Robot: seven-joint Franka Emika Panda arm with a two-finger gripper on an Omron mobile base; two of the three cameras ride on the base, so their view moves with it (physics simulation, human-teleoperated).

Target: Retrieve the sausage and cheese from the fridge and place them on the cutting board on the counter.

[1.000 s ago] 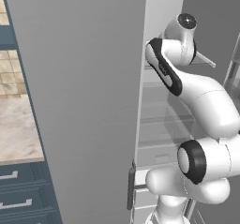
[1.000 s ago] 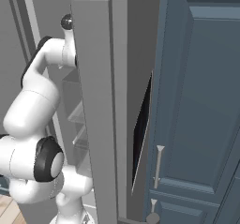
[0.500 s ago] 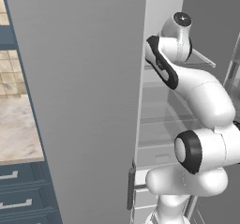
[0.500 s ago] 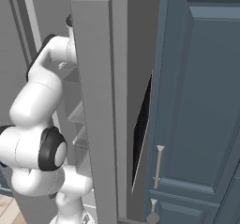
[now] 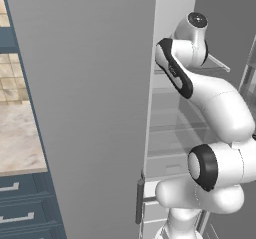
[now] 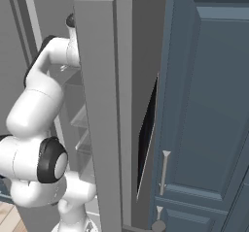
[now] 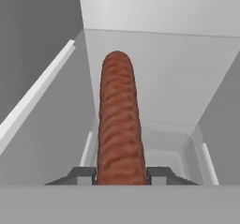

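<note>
One sausage [image 7: 119, 124]. One fridge [image 5: 90, 108], two doors open. One counter [image 5: 17, 138]. At least three drawers [image 5: 20, 203] under it.

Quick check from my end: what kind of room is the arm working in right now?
A kitchen, most likely. The arm reaches into an open fridge with white shelves; a marbled counter over blue-grey drawers sits at left, and the sausage stands between the fingers.

The sausage [image 7: 119, 124] stands between the 2 jaws, inside the fridge [image 5: 170, 133], counter [image 5: 20, 138] to its left.
</note>
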